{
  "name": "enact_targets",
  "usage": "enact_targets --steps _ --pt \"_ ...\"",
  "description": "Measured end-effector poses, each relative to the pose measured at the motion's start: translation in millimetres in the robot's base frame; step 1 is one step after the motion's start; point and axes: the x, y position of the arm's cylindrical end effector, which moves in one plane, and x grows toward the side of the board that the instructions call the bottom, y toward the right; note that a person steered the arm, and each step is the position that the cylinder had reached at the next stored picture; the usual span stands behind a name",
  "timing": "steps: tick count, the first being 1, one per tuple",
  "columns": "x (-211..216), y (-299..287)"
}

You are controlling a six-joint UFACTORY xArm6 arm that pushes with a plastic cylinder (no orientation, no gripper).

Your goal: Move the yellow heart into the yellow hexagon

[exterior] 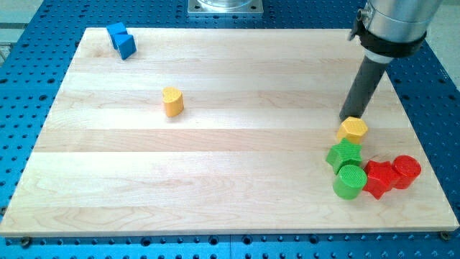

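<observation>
At the view's right, my tip [347, 118] rests on the board [237, 180] just above the yellow hexagon [353, 129], touching or nearly touching its upper edge; contact cannot be confirmed. No fingers exist on this rig: the arm ends in a bare rod that grips nothing. Left of centre, well apart from the tip, the yellow heart [172, 101] stands alone. From the tip the heart lies far toward the view's left and slightly toward the top. Judgement: the tip must travel past the heart to its left side, then push rightward and slightly downward toward the hexagon. Green and red blocks crowd just below the hexagon; two blue blocks sit at the top left corner.
</observation>
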Motion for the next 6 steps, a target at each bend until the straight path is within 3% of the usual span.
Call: enact_targets --steps 2,3,4,5,6 --pt "56.0 -18.3" --pt "53.6 -18.9" --pt "18.6 -88.3" --pt "44.9 -232.5" --pt "18.1 -372.9"
